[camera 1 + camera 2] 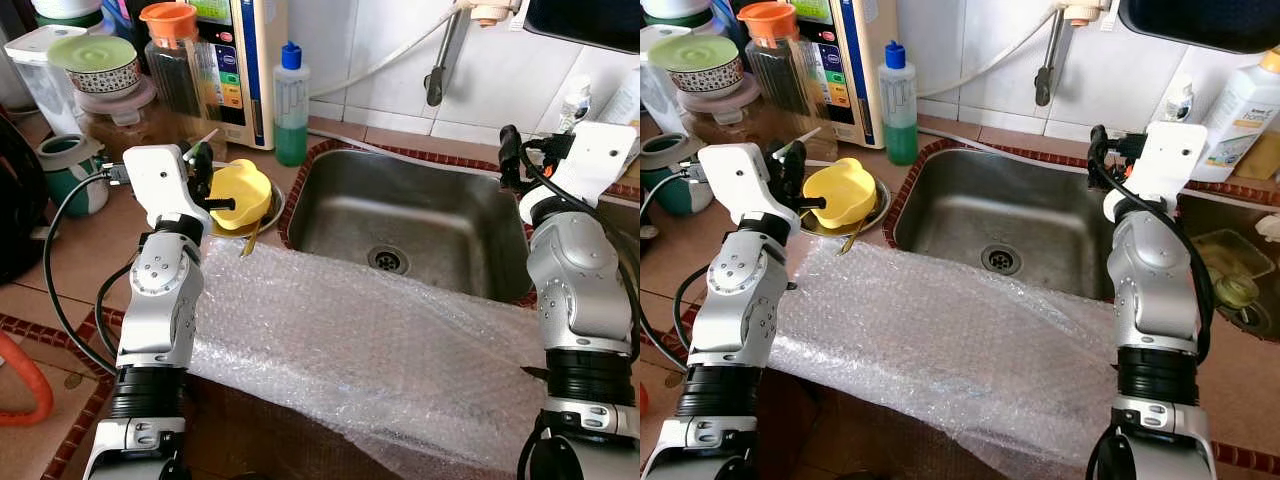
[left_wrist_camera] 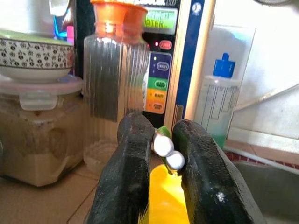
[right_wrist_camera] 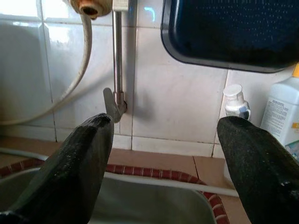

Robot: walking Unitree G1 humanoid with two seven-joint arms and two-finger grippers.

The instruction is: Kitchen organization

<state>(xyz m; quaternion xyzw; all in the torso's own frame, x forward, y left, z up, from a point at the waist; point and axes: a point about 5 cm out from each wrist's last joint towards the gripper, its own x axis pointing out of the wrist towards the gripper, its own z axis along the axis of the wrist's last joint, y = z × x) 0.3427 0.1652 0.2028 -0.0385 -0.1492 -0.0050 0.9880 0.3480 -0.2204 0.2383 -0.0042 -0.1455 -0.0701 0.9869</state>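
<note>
In the left eye view, a sheet of bubble wrap is spread across the lower middle, over the counter edge and the near rim of the steel sink. The left gripper is raised at the upper left, just beside a yellow bowl resting on a plate. The right gripper is held at the upper right, over the sink's far corner. In the left wrist view, the fingers are clenched on two thin sticks with white tips, before a ribbed glass jar. In the right wrist view, the fingers are spread wide and nothing is held; a tap is seen between them.
</note>
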